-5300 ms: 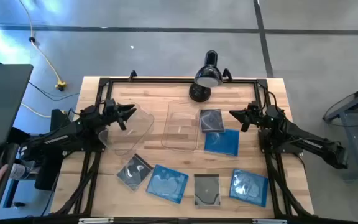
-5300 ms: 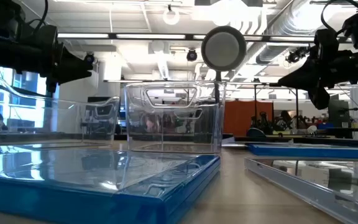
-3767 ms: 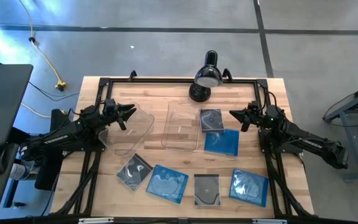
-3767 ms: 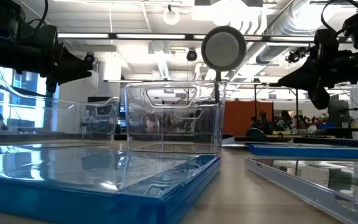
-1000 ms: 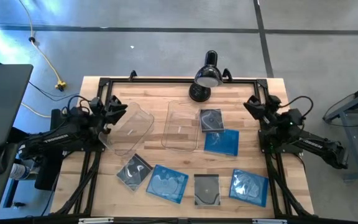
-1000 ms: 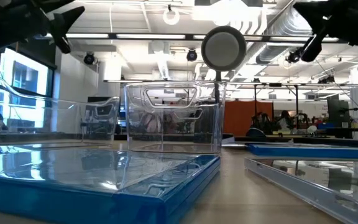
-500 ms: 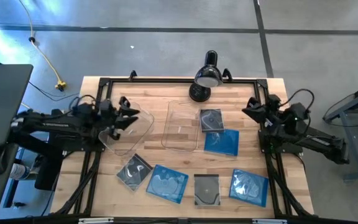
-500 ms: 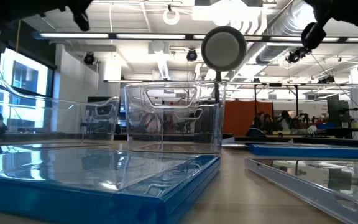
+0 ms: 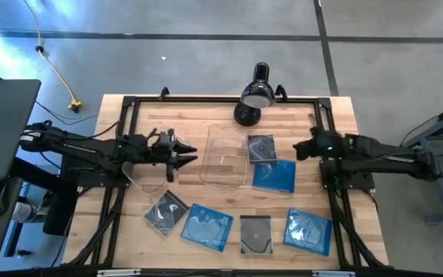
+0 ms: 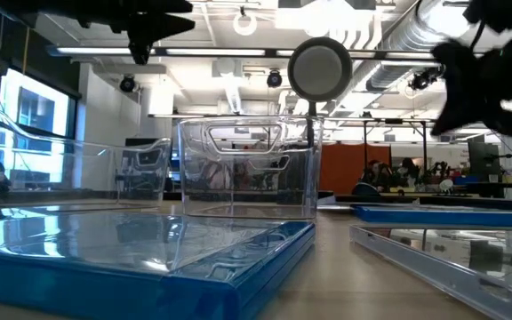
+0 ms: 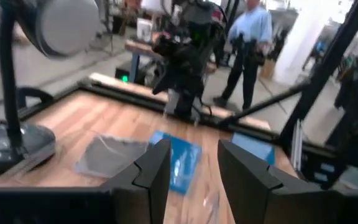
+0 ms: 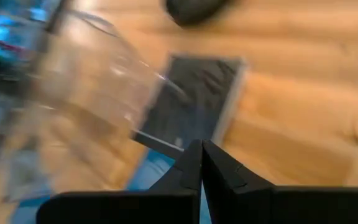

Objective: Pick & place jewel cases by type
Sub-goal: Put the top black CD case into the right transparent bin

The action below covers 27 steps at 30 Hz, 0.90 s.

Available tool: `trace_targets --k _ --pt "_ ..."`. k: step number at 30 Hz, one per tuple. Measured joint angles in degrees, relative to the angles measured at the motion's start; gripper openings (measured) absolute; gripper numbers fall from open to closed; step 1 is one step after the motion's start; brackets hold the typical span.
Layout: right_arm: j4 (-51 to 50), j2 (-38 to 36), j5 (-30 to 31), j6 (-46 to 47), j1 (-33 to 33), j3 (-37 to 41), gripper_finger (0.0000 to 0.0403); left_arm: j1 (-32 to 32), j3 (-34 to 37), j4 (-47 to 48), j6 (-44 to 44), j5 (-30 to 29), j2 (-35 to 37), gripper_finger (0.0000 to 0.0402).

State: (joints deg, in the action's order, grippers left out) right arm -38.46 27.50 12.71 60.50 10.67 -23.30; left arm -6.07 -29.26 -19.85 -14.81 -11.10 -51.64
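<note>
My left gripper [image 9: 189, 159] has swung in from the tabletop's left edge within the last second and now hangs above the tilted clear rectangular plastic bin [image 9: 154, 165] on the left, its fingers [image 11: 154, 173] spread with a clear gap and holding nothing. My right gripper [image 9: 298, 151] has likewise come forward and inward; its fingers [image 12: 191, 167] are pressed together, empty, aimed at the dark grey square jewel case with a clear cover [image 9: 261, 148] and the translucent blue square jewel case [image 9: 274, 176] that touches its near edge.

I read this as both arms leaving their waiting poses and the first pick beginning. No case is lifted yet and no sorting is done.

The other cases lie flat along the near side: a dark grey case [image 9: 166, 211], a blue case [image 9: 208, 226], another dark grey case [image 9: 256, 234] and another blue case [image 9: 308, 231]. The second clear bin [image 9: 224, 155] stands between the two grippers, just left of the grey case I am approaching.

Room is tight there: bin wall on one side, blue case below, black desk lamp [image 9: 254, 95] behind. The wooden tabletop [image 9: 337, 111] to the right is open, so I judge an approach from that side safest.
</note>
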Motion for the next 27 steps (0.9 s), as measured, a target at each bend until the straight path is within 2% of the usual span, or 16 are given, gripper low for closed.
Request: trace_targets --k 3,6,9,12,20,27 --pt "2.9 3.3 -1.5 3.9 -0.2 4.2 0.0001 0.0 0.0 0.7 0.0 -0.4 -1.5 0.0131" --pt "9.8 5.9 -2.9 4.6 -0.2 8.3 0.0010 0.0 0.0 0.5 0.0 -2.3 -2.2 0.0131" --pt "19.6 7.5 -2.7 4.6 -0.2 11.4 0.0036 0.0 0.0 0.8 0.0 -3.5 -2.2 0.0131" --pt "24.6 8.8 -2.8 4.7 0.4 12.9 0.0075 0.0 0.0 0.8 0.0 -3.6 -2.2 0.0131" --pt "29.0 14.0 -4.5 4.0 6.7 14.2 0.0169 0.0 0.0 0.3 -0.4 -3.8 -2.2 0.0131" --pt "32.4 20.9 -10.6 1.0 12.4 14.2 0.0185 0.0 0.0 0.3 -2.0 -3.8 -2.2 0.0131"
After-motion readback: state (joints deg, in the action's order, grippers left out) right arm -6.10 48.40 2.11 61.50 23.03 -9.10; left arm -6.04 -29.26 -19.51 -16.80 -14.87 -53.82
